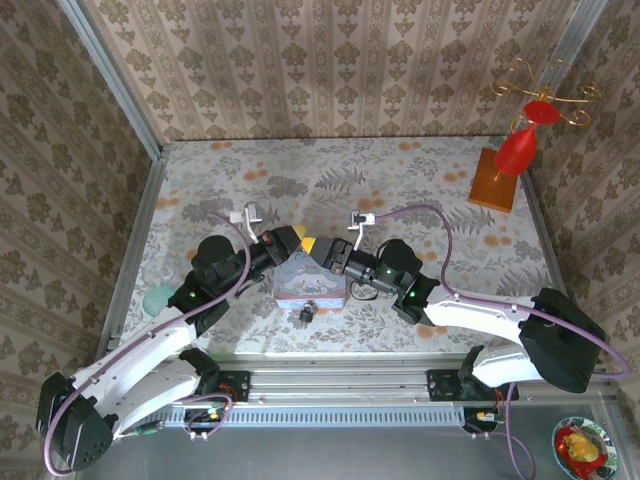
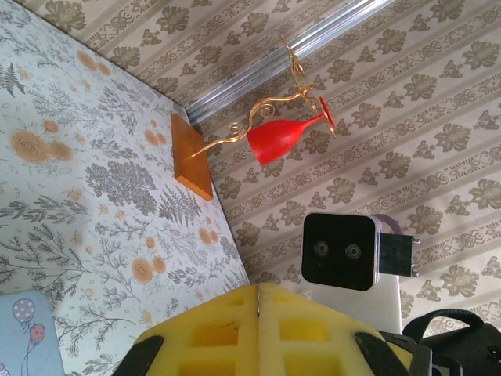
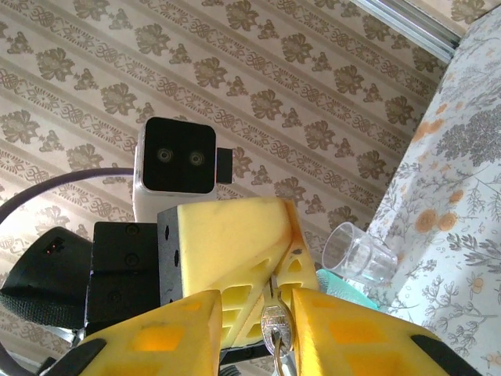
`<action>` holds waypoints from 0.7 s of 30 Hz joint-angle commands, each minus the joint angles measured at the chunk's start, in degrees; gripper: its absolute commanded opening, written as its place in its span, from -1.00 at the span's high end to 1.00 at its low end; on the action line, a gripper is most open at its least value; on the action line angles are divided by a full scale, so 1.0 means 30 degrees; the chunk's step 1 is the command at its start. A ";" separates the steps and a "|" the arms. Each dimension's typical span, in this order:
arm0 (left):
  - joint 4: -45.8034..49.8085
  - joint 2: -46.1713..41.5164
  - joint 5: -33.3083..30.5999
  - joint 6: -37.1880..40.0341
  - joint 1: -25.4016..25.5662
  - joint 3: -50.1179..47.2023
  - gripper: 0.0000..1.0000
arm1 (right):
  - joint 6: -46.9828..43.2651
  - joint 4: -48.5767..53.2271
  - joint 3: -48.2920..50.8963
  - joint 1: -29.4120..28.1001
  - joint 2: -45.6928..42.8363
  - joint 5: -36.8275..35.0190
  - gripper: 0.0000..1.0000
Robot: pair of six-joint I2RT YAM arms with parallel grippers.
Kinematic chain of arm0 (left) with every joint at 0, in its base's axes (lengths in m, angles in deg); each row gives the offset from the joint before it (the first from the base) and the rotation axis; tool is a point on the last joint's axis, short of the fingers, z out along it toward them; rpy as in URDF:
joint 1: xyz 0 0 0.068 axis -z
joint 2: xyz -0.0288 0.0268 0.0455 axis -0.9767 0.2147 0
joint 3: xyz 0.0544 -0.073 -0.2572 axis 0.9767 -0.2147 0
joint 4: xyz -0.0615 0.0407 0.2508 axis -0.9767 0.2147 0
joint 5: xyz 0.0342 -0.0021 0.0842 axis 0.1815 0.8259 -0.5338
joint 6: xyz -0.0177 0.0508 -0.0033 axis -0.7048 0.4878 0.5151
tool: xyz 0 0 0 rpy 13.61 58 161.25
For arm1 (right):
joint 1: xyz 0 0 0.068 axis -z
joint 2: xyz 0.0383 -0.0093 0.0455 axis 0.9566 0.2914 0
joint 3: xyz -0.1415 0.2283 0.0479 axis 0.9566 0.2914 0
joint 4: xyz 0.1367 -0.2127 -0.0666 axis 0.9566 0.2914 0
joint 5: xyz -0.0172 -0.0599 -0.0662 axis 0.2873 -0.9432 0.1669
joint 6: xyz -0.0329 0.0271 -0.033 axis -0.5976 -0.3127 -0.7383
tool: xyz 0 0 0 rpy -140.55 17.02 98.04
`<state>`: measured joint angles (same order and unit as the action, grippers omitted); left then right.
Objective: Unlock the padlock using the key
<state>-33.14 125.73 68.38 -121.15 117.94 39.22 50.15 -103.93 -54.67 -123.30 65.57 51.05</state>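
My left gripper (image 1: 305, 243) is shut above the pastel-blue tin (image 1: 310, 287), pinching the blade of the small silvery key (image 3: 275, 325). In the left wrist view its yellow fingers (image 2: 257, 288) press together. The key's head hangs from the left gripper (image 3: 280, 266), with a ring through it. My right gripper (image 3: 257, 313) faces it, open. Its yellow fingers (image 3: 180, 329) stand either side of the key's head, the right one almost against it and the left one apart. The tiny black padlock (image 1: 307, 313) hangs from the latch on the front of the tin.
A red goblet on a gold wire stand with a wooden base (image 1: 505, 170) stands at the back right. A clear cup (image 3: 360, 254) and a teal object (image 1: 158, 297) sit at the table's left edge. Patterned walls close in three sides.
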 commanded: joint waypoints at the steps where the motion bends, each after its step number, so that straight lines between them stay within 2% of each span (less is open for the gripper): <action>1: -0.0895 -0.0145 0.0350 -0.0306 -0.0158 -0.0298 1.00 | 0.0237 -0.1223 -0.0170 0.0047 -0.0006 0.0392 0.41; 16: -0.1565 0.0059 0.0383 -0.0485 -0.0136 -0.0357 1.00 | 0.0699 -0.1696 -0.0201 0.0040 0.0555 0.0716 0.44; 21: -0.1570 0.0109 0.0383 -0.0484 -0.0147 -0.0356 1.00 | 0.0700 -0.1739 -0.0053 0.0047 0.0439 0.0628 0.52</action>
<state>-35.39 125.75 68.81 -121.87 117.94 38.50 51.87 -106.25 -54.67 -123.30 66.97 52.36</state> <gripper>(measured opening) 0.065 0.247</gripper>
